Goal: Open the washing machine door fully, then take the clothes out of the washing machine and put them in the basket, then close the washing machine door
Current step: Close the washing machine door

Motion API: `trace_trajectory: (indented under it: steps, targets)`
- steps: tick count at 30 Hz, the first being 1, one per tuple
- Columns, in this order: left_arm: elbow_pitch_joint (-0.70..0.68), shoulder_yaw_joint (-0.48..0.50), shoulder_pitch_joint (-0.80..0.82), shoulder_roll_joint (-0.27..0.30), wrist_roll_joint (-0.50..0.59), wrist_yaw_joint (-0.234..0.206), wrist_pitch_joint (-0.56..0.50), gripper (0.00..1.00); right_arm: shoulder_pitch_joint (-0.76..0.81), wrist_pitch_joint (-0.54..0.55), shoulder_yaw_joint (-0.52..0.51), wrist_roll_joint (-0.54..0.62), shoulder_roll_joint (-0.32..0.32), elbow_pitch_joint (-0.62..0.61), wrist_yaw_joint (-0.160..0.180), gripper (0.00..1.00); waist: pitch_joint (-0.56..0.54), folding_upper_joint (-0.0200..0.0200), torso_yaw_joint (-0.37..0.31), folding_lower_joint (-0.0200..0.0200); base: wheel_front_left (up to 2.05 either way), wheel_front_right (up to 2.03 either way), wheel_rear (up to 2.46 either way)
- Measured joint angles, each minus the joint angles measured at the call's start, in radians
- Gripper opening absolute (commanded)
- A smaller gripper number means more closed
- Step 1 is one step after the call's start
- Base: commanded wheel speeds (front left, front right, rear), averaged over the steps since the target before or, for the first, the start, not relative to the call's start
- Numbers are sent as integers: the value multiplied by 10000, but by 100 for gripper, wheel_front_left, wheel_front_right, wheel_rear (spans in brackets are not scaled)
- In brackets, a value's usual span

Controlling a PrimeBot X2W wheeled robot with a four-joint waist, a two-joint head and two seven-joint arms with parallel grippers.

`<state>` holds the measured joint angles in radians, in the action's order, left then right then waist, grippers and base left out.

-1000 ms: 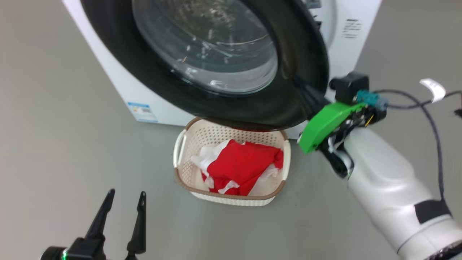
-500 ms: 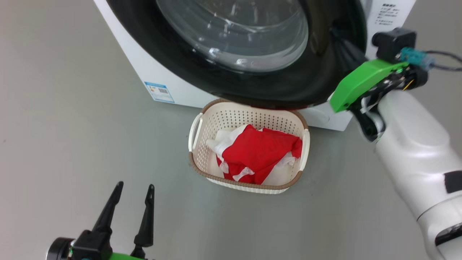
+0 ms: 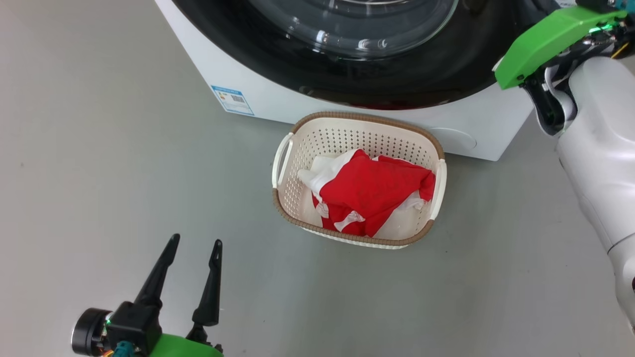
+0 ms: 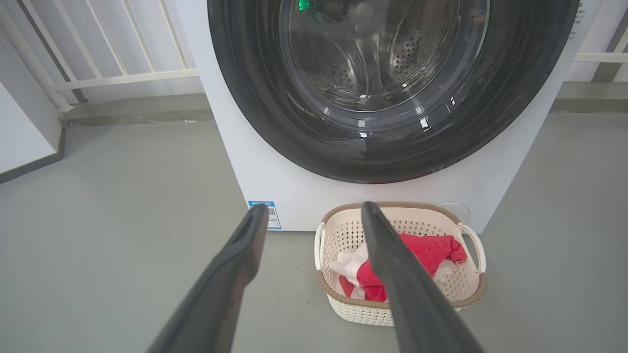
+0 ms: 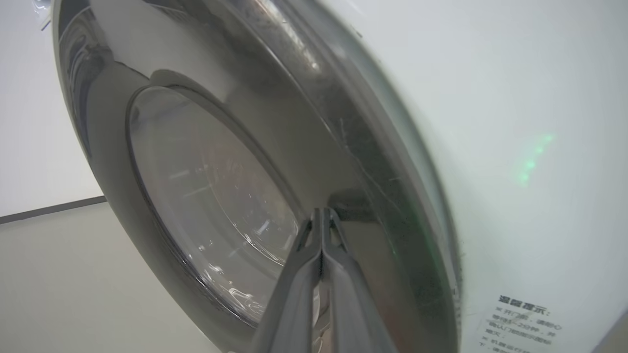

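The washing machine door (image 3: 347,79) has a glossy black rim and a glass bowl, and it lies close against the white washing machine (image 3: 278,106). In the right wrist view my right gripper (image 5: 322,212) is shut with nothing in it, its tips against the door (image 5: 343,162) near the outer edge. The cream basket (image 3: 302,188) stands on the floor just below the door, holding red and white clothes (image 3: 372,193). My left gripper (image 3: 195,241) hangs open and empty at lower left, well short of the basket. In the left wrist view the left gripper (image 4: 314,210) faces the door (image 4: 343,157) and basket (image 4: 422,206).
A blue sticker (image 3: 232,100) marks the machine's lower front. My pale right forearm (image 3: 595,148) reaches up along the machine's right side. Behind the machine runs a white railing (image 4: 122,78) above a low step. Grey floor spreads to the left and in front of the basket.
The door has swung from over the basket back towards the machine's front, with my shut right gripper following it. The head camera has shifted too. My left gripper stays open.
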<state>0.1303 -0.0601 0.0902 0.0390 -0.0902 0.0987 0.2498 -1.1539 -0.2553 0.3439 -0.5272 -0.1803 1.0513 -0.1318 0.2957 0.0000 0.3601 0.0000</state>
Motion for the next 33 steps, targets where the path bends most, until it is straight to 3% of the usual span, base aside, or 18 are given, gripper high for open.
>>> trace_trajectory:
  steps: [14, 15, 16, 17, 19, 27, 33]
  targets:
    - [46, 92, 438, -10, -244, 169, 0, 100, -732, 0, 637, -408, 230, 826, -84, 0, 254, 0, -127, 0, 0, 0, 0]
    - [42, 148, 438, -12, -364, 176, 0, 100, -732, 0, 673, -554, 295, 903, -81, 12, 248, 0, -174, 0, 0, 0, 0]
    - [33, 207, 441, -12, -458, 178, 0, 100, -729, 0, 750, -681, 324, 928, -77, 47, 241, 0, -227, 0, 0, 0, 0]
    - [17, 240, 457, -12, -523, 178, 0, 100, -722, 0, 851, -752, 328, 915, -71, 61, 230, 0, -282, 0, 0, 0, 0]
    - [-19, 257, 541, -13, -606, 178, 0, 100, -600, 0, 926, -905, 337, 782, -67, 100, 193, 0, -404, 0, 0, 0, 0]
    - [-29, 688, 552, -19, -976, 242, 0, 100, 1417, 0, 959, -1110, 343, -972, -25, 100, -271, 0, -1064, 0, 0, 0, 0]
    - [25, 1032, 486, -23, -1024, 242, 0, 100, 3182, 0, 353, -345, 345, -2552, -23, 100, -765, 0, -1620, 0, 0, 0, 0]
